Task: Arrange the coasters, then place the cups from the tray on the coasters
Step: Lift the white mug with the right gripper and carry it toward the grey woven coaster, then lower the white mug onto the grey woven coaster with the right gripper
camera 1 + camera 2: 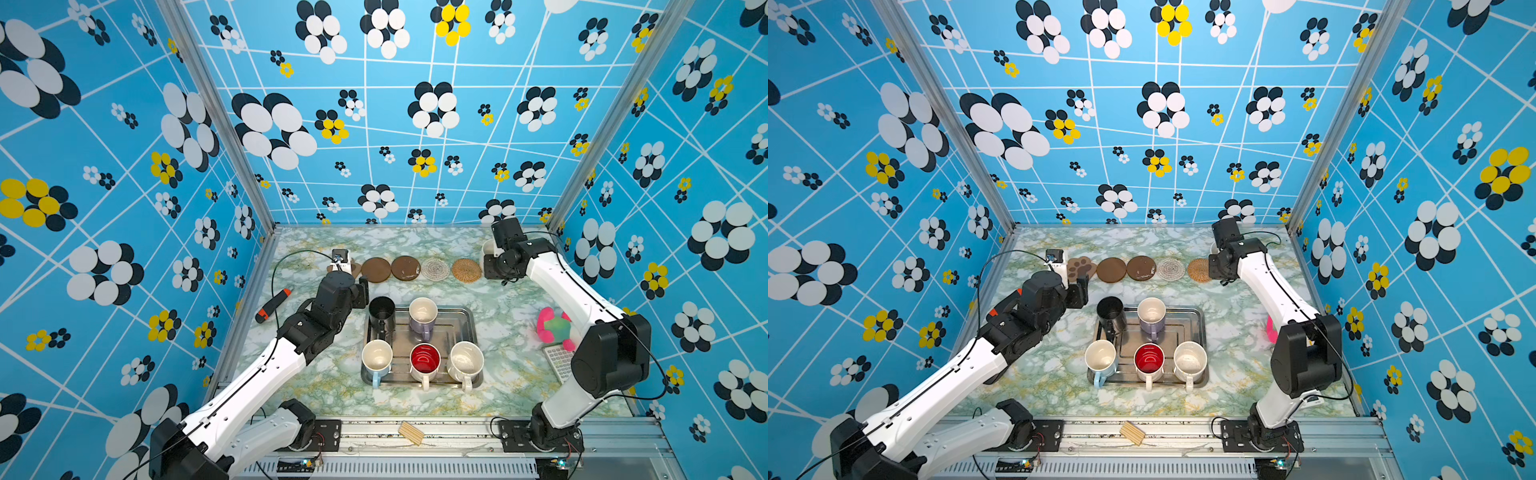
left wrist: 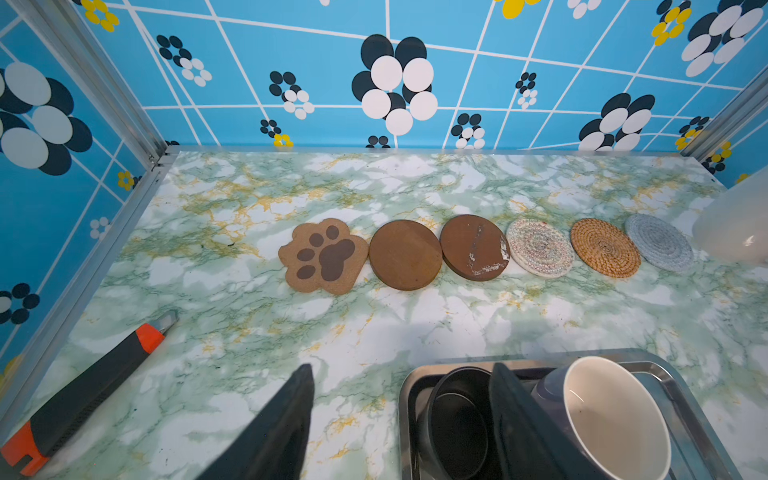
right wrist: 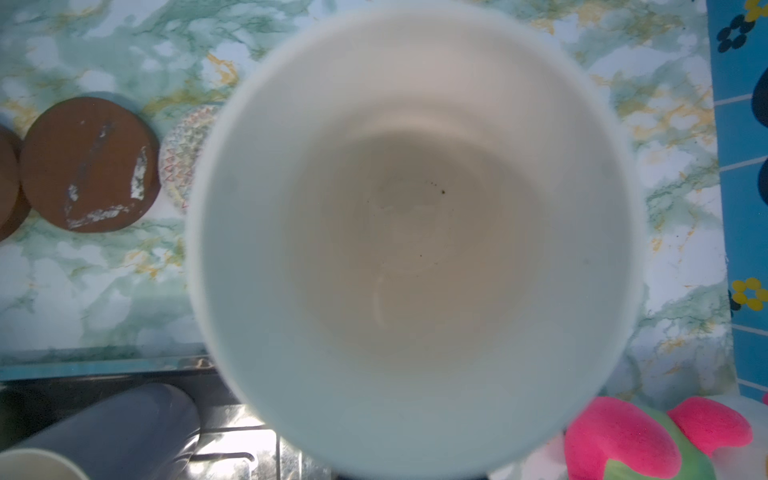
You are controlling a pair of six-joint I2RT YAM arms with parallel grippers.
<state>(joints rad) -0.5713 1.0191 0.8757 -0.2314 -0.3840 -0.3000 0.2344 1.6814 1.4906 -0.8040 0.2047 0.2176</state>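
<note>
Black cup (image 2: 457, 419) rim near wide, empty left gripper (image 2: 401, 368) jaws; cream cup (image 3: 415, 228) tight in right gripper (image 1: 494, 272).

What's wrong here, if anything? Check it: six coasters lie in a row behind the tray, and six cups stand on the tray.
Not six: five cups stand on the tray: black, lavender, blue, red-lined, speckled. The cream cup is off it, by the row's right end, as a top view shows. The six coasters do lie in a row.
</note>
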